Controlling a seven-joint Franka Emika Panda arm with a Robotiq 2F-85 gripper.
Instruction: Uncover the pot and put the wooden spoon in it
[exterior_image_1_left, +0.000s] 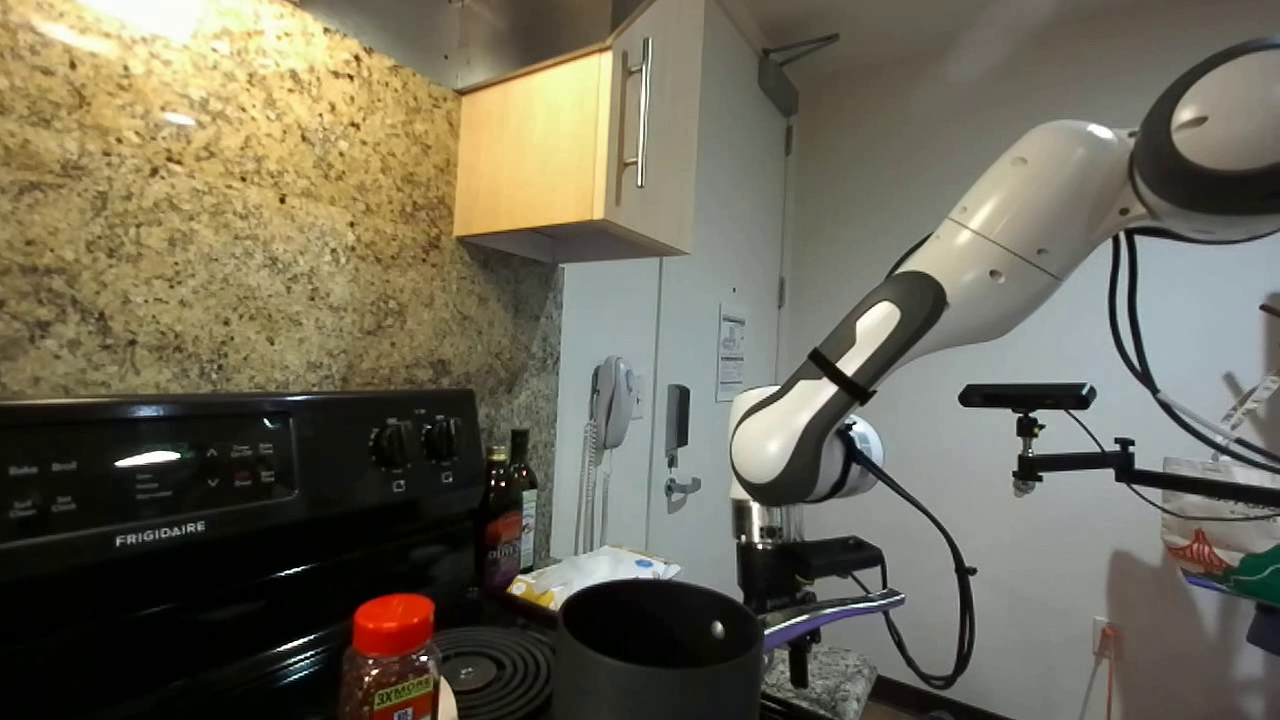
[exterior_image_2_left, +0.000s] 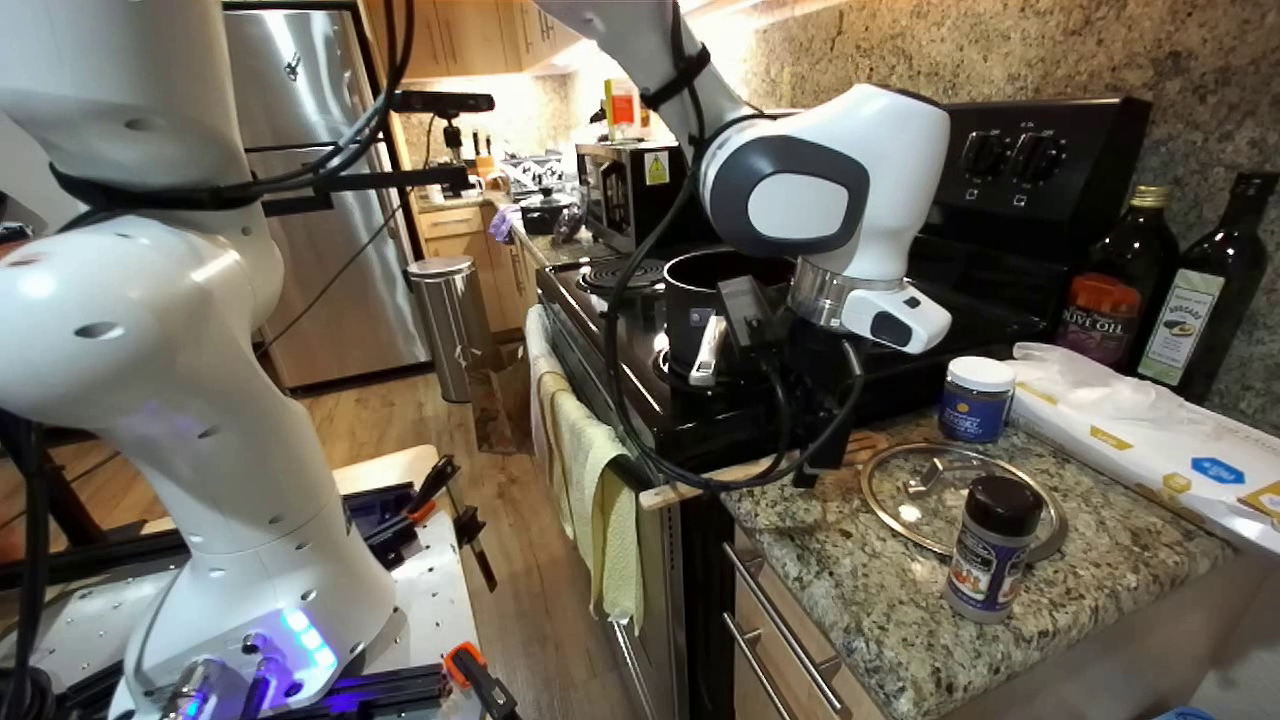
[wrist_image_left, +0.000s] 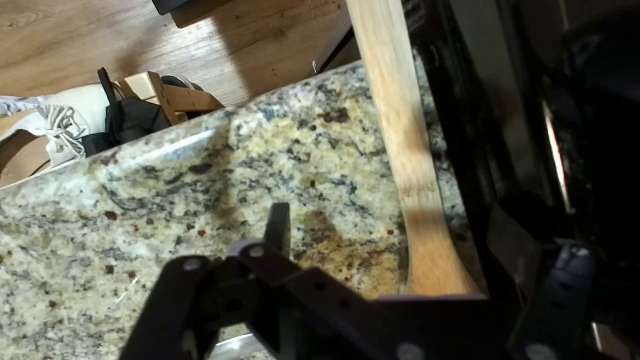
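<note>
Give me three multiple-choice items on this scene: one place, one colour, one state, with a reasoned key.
1. Where is the glass lid?
A) on the floor
B) on the granite counter
C) on a burner

2. Colour of the cap on the 3X MORE jar?
A) white
B) blue
C) red

3. The gripper is:
A) open
B) shut, empty
C) shut on the glass lid

1 B: an exterior view shows it lying there.
2 C: the cap shows bright red in an exterior view.
3 A: in the wrist view the jaws stand apart, the wooden spoon unclamped.

Wrist view faces countertop (wrist_image_left: 165, 215) below; both exterior views share the pot (exterior_image_1_left: 656, 676)
</note>
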